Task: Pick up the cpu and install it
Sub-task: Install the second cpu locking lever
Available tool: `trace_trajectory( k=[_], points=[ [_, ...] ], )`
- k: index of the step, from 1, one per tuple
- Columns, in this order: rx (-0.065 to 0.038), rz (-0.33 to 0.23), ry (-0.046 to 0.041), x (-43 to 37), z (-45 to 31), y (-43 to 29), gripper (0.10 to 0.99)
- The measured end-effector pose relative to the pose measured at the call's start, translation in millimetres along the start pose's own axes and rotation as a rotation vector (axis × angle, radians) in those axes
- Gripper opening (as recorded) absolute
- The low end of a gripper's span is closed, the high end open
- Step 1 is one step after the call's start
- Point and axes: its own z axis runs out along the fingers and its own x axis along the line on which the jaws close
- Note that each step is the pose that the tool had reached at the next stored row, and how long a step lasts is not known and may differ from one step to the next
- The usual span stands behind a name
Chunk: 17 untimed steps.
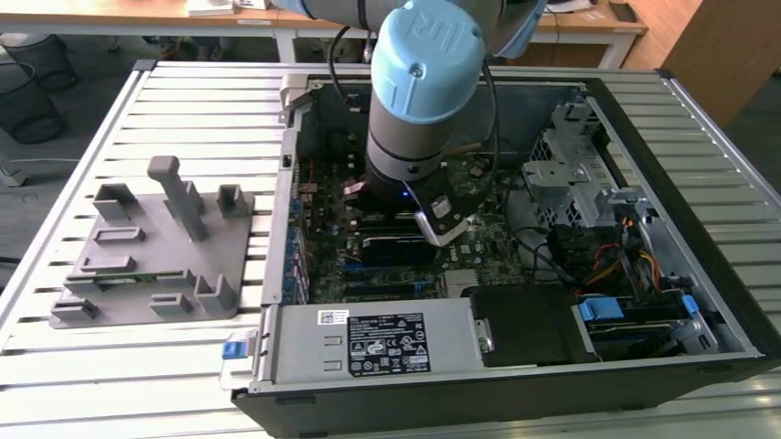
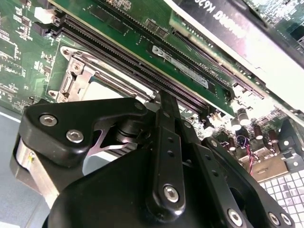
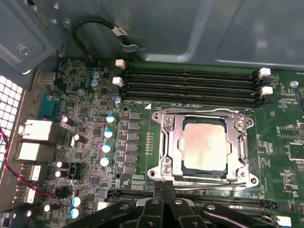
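An open computer case [image 1: 635, 302] lies on the slatted surface [image 1: 183, 82], a grey fixture [image 1: 153, 247] at the exterior view's left. The arm [image 1: 422, 91] reaches down over the motherboard [image 3: 80, 156]. The cpu [image 3: 204, 145] sits flat in the metal socket frame [image 3: 164, 142]. The end effector [image 3: 164, 192] hangs beside that frame with fingers closed together, gripping nothing

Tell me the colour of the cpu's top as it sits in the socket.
Shiny silver with a pinkish glare, best seen in the first wrist view: the cpu.
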Motion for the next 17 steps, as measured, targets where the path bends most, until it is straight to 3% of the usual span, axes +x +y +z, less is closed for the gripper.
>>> trace_trajectory(
  k=[5, 17],
  points=[
    [-0.013, -0.001, -0.0005, 1.7, 2.7, -0.7, 0.106],
    [-0.055, -0.003, -0.0025, 5.3, 7.3, -1.9, 0.106]
  ],
)
